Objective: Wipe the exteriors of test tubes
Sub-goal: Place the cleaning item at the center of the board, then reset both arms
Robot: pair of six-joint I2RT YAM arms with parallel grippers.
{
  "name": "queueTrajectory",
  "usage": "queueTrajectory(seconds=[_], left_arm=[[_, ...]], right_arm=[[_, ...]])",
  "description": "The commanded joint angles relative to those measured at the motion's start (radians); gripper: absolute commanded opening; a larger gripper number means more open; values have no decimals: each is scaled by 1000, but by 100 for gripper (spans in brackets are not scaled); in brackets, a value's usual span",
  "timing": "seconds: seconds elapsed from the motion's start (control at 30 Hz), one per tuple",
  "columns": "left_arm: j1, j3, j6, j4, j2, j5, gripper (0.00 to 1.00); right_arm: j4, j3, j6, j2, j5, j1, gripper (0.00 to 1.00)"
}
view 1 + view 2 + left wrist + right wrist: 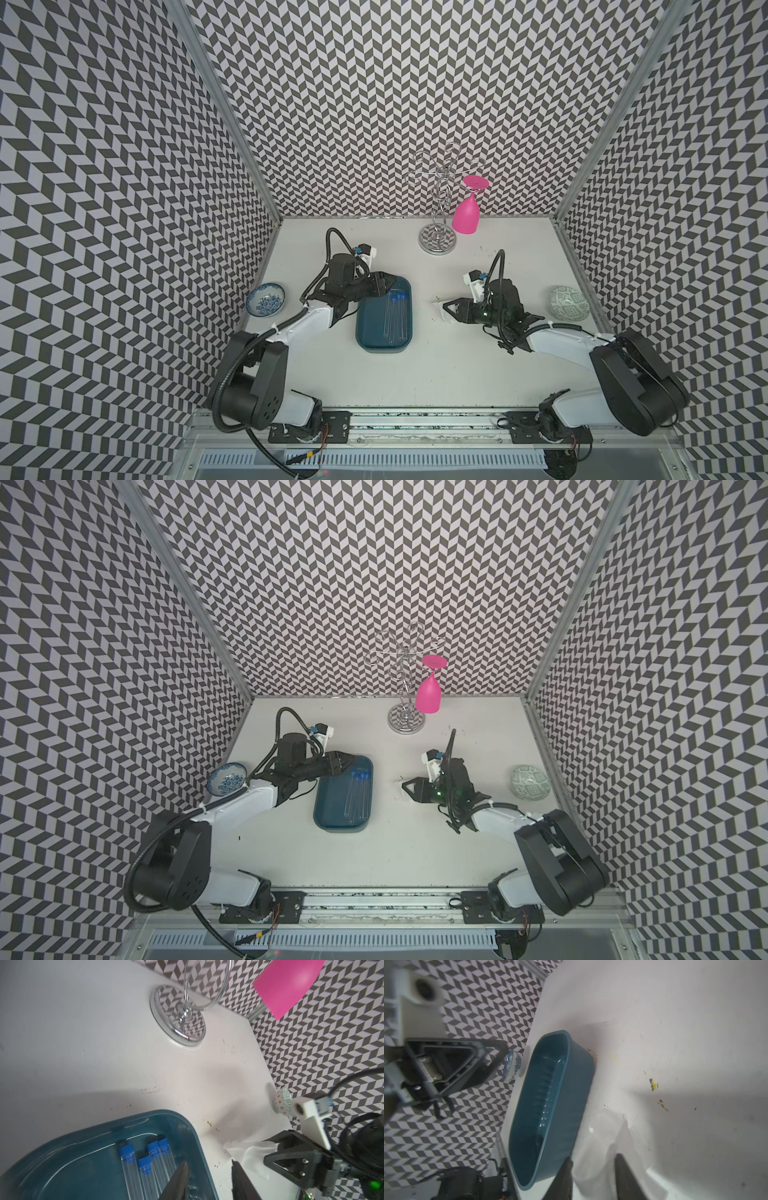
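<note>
**L arm nearest the tubes; both grippers standing open**

All four test tubes [395, 318] are lying side by side in the teal tray [368, 332]. Their blue caps [397, 296] are pointing to the far end. The long axis is running along the tray's length, i.e. near-to-far from the robot's base. Both top views are showing this.

The left gripper [388, 286] is hovering over the tray's far corner, just beside the caps. In the L wrist view its jaws are standing apart w/ nothing btwn them, and the capped ends are lying close by one finger.

The right gripper [444, 308] is sitting well apart from the tray, across bare table [415, 374], at the white tissue [437, 311]. Its jaws are also standing apart, w/ the tissue lying btwn them. The R wrist view is too soft there to tell whether a pad is touching it; prob. loose, not pinched.

Judging from this, the pick is falling to the L arm, being much the nearer. The tubes' axis is running approx. crosswise to its jaw gap, so a descent just below a cap should be lining up. The tubes are lying so close together that two may get caught at once.
</note>
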Motion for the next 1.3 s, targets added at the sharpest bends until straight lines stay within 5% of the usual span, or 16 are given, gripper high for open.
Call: queueTrajectory(seconds=[0.0,0.27,0.4,0.47,0.57,0.7,0.83,0.93,1.03,1.1,1.2,1.27], left_arm=[[22,-46,20,52,-96,-80,44],[108,-150,29,56,-269,-259,60],[166,-149,22,23,-328,-459,90],[189,-176,11,42,-356,-600,99],[227,-255,58,162,-382,-702,100],[240,-376,270,400,-341,-763,100],[245,-457,338,601,-239,-802,100],[244,-489,381,764,-129,-737,100],[251,-485,401,894,1,-728,100],[259,-408,440,767,27,-678,100],[283,-461,485,964,81,-633,99],[334,-530,441,1190,190,-584,99]], right_arm=[[8,12,-11,30,79,-4,51],[-218,105,-86,-102,222,-5,82],[-308,166,-170,-222,329,-5,95],[-269,141,-206,-301,429,-5,100],[-133,54,-287,-421,629,-7,100],[78,-94,-463,-494,863,-11,100],[323,-232,-628,-430,940,-25,100],[395,-249,-626,-323,960,-49,100],[690,-301,-643,-140,1001,-76,100],[798,-275,-694,-46,1032,-83,100],[715,-164,-729,49,988,-127,100],[880,-181,-751,121,949,-170,100]])
